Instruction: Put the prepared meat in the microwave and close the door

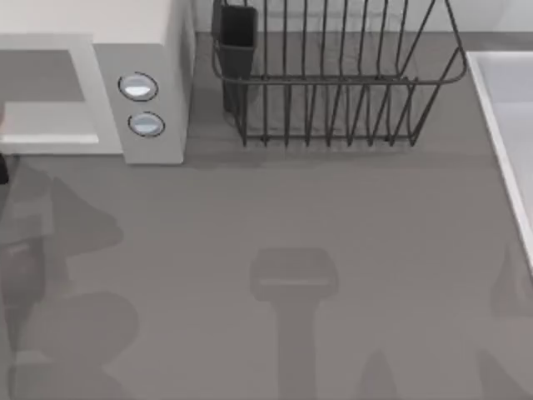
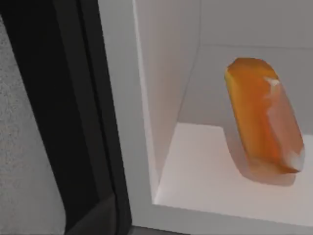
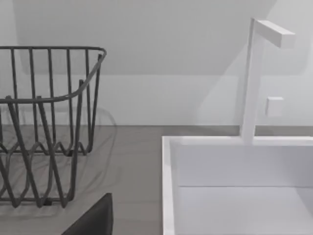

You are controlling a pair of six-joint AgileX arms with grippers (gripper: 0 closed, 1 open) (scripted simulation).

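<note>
From my left wrist camera, the dark edge of the microwave's open door runs close to the lens; I cannot tell from it how my left fingers stand. Just beyond that edge comes the white front frame of the microwave (image 2: 142, 147), and past the frame the cavity opens. The prepared meat (image 2: 264, 117) sits inside the cavity on its pale floor, an orange-brown lump with a white patch, standing tilted, farther in than the frame and short of the back wall.

In the top view, the microwave (image 1: 154, 50) stands at the table's left rear with its two round buttons (image 1: 138, 87) on the side panel facing the camera. I cannot tell the door's position from that view.

From my right wrist camera, a dark corner of my right arm lies nearest; I cannot tell the state of those fingers. Beyond it stand the dark wire dish rack (image 3: 44, 122) and the white sink (image 3: 168, 186), apart from each other, with the white faucet (image 3: 252, 78) rising at the sink's far rim
</note>
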